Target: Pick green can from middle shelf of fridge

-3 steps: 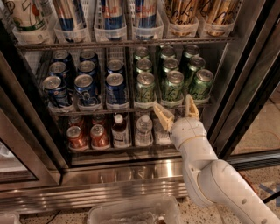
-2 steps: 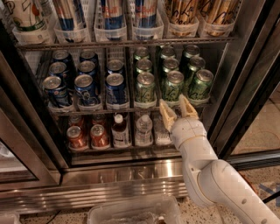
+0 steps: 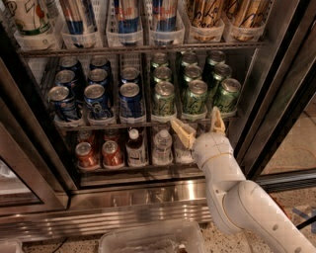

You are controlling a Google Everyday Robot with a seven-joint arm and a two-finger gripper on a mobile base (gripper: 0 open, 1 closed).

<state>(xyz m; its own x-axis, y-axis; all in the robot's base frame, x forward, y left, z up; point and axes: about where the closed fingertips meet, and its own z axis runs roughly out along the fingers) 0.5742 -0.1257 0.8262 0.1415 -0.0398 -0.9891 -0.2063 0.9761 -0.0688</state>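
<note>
hovering just below the front edge of the dark wire middle shelf, the tool on its white jointed arm has two tan fingers spread well apart, tips pointing up toward the cans. directly above it stands the small green aluminium can with a silver top, upright at the front of the central green lane, with more green cans beside and behind it. whether a fingertip touches the clear lane trays cannot be told. dark blue cans fill the left lanes of the same shelf. tall slim cans stand on the rack above; red cans and small bottles stand on the rack below. the stainless steel fridge shows a ribbed base, and a clear plastic container sits in front of it.
</note>
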